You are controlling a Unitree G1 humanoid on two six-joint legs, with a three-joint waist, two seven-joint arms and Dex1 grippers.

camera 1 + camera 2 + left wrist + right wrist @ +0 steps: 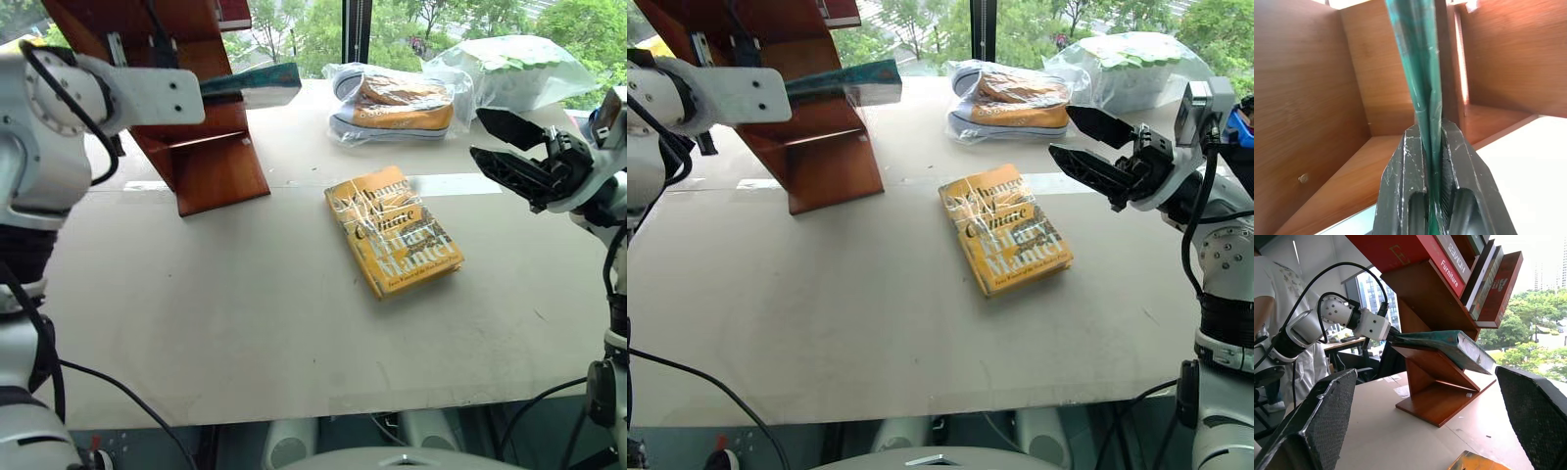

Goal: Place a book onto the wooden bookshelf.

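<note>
The left end effector (pixel 1432 196) clamps the large, stiff, plastic-slick teal-green book (pixel 1447 343) by one edge beside the reddish-brown wooden bookshelf (pixel 211 162); likely heavy, prone to slipping. The right end effector (pixel 1087 147) gapes empty.

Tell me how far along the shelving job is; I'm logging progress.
Done: the teal book is off the table, clamped in the left end effector. In hand: it is held at the wooden bookshelf, resting on a lower shelf. Left: release it. The right end effector hangs open, and the yellow book lies on the table.
</note>
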